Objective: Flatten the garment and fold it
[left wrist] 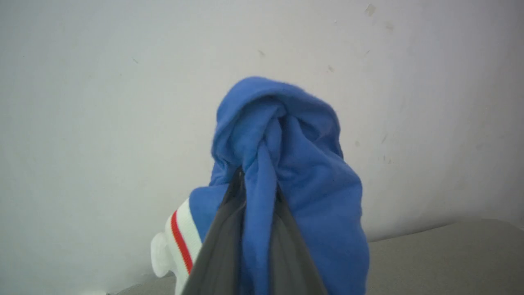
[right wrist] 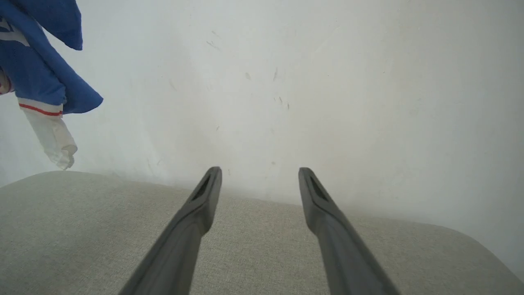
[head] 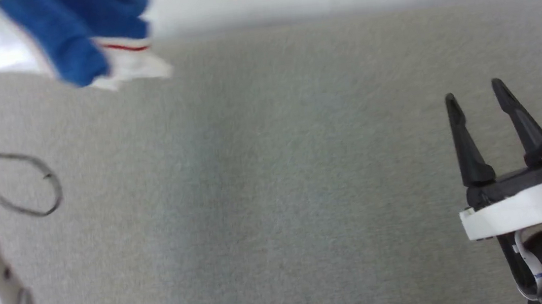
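**A:** Where is the garment (head: 79, 36) found in the head view?

**B:** It is held up far left of the right gripper (head: 474, 91), beyond its tips, above the counter (head: 276, 197). Those jaws are spread wide; nothing is held.

**A:** And the left wrist view?

**B:** A blue bunch is pinched by the left gripper (left wrist: 258, 184), the jaws nearly closed. The grip is made plain here.

**A:** The right wrist view?

**B:** The garment is seen hanging lengthwise downward, up-left of the empty jaws, white sleeve (right wrist: 49, 135) lowest. A leftward reach is judged necessary.
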### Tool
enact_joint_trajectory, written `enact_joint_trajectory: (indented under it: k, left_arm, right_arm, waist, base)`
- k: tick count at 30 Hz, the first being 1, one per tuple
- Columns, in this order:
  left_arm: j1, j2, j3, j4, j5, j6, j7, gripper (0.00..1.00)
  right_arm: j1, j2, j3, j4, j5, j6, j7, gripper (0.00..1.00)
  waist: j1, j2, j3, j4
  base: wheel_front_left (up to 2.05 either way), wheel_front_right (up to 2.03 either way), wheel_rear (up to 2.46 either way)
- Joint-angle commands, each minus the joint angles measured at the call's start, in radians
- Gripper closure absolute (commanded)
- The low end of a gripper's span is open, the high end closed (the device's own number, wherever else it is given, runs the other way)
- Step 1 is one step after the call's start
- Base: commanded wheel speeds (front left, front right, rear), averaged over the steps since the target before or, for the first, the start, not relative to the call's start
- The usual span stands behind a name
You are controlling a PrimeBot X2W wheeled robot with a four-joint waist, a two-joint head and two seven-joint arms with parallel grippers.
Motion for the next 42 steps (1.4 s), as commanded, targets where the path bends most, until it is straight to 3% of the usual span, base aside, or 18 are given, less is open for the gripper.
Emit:
enact_joint_trajectory:
  k: [1,6,14,20,27,32,33,35,42]
  left_arm:
    - [-0.021,-0.023,-0.013,-0.006,-0.011,-0.004,0.0,1.0]
    - [-0.029,-0.11,-0.075,-0.027,-0.029,-0.005,0.009,1.0]
    - [0.066,-0.225,-0.197,-0.089,-0.035,-0.009,0.005,1.0]
    - [0.192,-0.263,-0.318,-0.099,0.04,-0.015,-0.091,1.0]
    - [0.399,-0.301,-0.439,0.08,0.101,0.016,-0.27,1.0]
    - [0.482,-0.327,-0.481,0.247,0.054,0.041,-0.323,1.0]
    - [0.485,-0.33,-0.484,0.27,0.042,0.048,-0.337,0.8]
    - [0.478,-0.333,-0.498,0.302,0.025,0.053,-0.365,0.0]
    - [0.434,-0.335,-0.502,0.275,-0.065,0.072,-0.516,0.0]
  right_arm:
    - [0.012,0.003,-0.008,0.0,0.01,-0.002,-0.006,0.0]
    - [0.026,0.004,-0.038,-0.013,0.022,-0.002,-0.002,0.0]
    - [0.02,0.004,-0.086,-0.047,0.028,-0.002,0.003,0.0]
    - [0.015,0.004,-0.105,-0.049,0.039,-0.002,-0.003,0.0]
    - [-0.017,0.004,-0.073,-0.041,0.054,-0.002,-0.016,0.0]
    - [-0.039,0.004,-0.053,-0.024,0.058,-0.002,-0.024,0.0]
    - [-0.042,0.004,-0.05,-0.019,0.057,-0.002,-0.025,0.0]
    - [-0.046,0.004,-0.047,-0.012,0.055,-0.002,-0.028,0.0]
    - [-0.028,0.004,-0.05,0.011,0.04,-0.002,-0.021,0.0]
  waist:
    - [0.0004,-0.0001,-0.115,-0.074]
    - [0.0004,-0.0001,-0.137,-0.119]
    - [0.0004,-0.0001,-0.085,-0.192]
    - [0.0004,-0.0001,-0.029,-0.226]
    - [0.0004,-0.0001,0.058,-0.269]
    - [0.0004,-0.0001,0.102,-0.28]
    - [0.0004,-0.0001,0.106,-0.279]
    - [0.0004,-0.0001,0.108,-0.273]
    - [0.0004,-0.0001,0.036,-0.227]
  base:
    - [0.0,0.0,0.0]
    - [0.0,0.0,0.0]
    - [0.0,0.0,0.0]
    - [0.0,0.0,0.0]
    - [0.0,0.0,0.0]
    - [0.0,0.0,0.0]
    - [0.0,0.0,0.0]
    - [0.0,0.0,0.0]
    - [0.0,0.0,0.0]
